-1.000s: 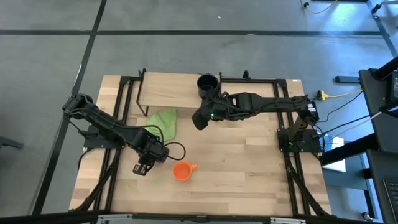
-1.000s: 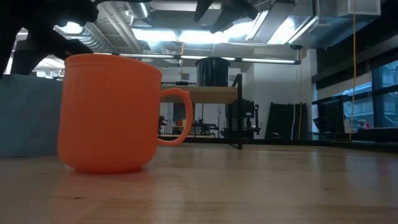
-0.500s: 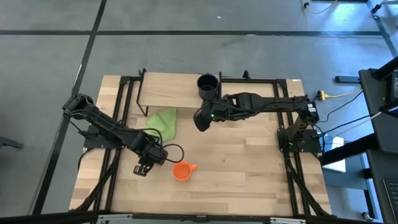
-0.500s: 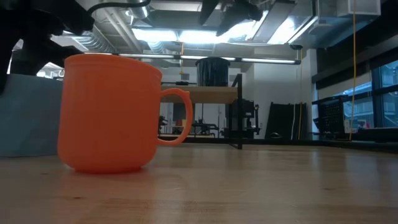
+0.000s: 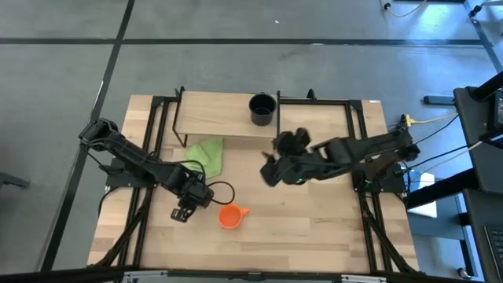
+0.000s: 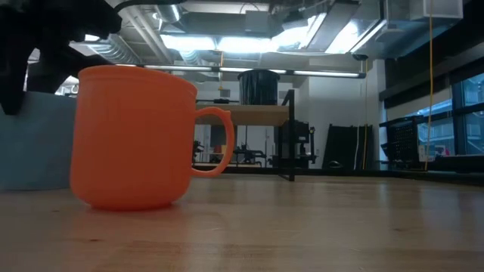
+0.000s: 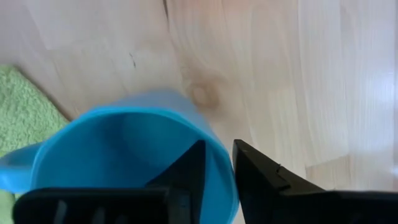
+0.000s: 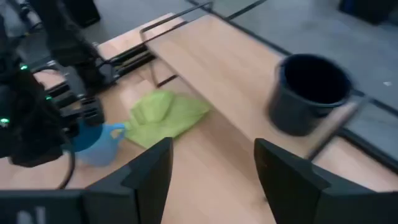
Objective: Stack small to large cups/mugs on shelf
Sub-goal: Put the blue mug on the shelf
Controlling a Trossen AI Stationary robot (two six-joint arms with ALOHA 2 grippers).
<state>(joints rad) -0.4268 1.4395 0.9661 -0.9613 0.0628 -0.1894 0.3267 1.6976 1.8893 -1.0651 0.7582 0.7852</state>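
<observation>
The small orange mug point(image 5: 229, 216) stands on the tabletop, filling the low view point(image 6: 132, 136). The dark navy mug point(image 5: 262, 108) stands upright on the shelf point(image 5: 220, 118) at its right end, and shows in the right wrist view point(image 8: 308, 93). My left gripper point(image 7: 219, 146) is shut on the light blue mug point(image 7: 124, 155), left of the orange mug. From above, the gripper point(image 5: 185, 206) hides that mug. My right gripper point(image 5: 269, 174) hangs open above mid-table with nothing between its fingers point(image 8: 149, 168). My left gripper holds the light blue mug by its rim wall point(image 7: 219, 163), on the side away from the handle. One finger point(image 7: 186, 171) is inside the mug and one point(image 7: 255, 171) outside. The fingers point straight down. The mug stays upright and seems to rest on the table.
A green cloth point(image 5: 206, 154) lies on the table between the shelf and the left gripper. Black frame rails point(image 5: 157, 126) run along the table's sides. Bare wood lies right of the orange mug.
My right gripper has drawn back from the navy mug on the shelf, swinging toward the table's near and right edges and rising a little. The navy mug stays upright where it stood.
</observation>
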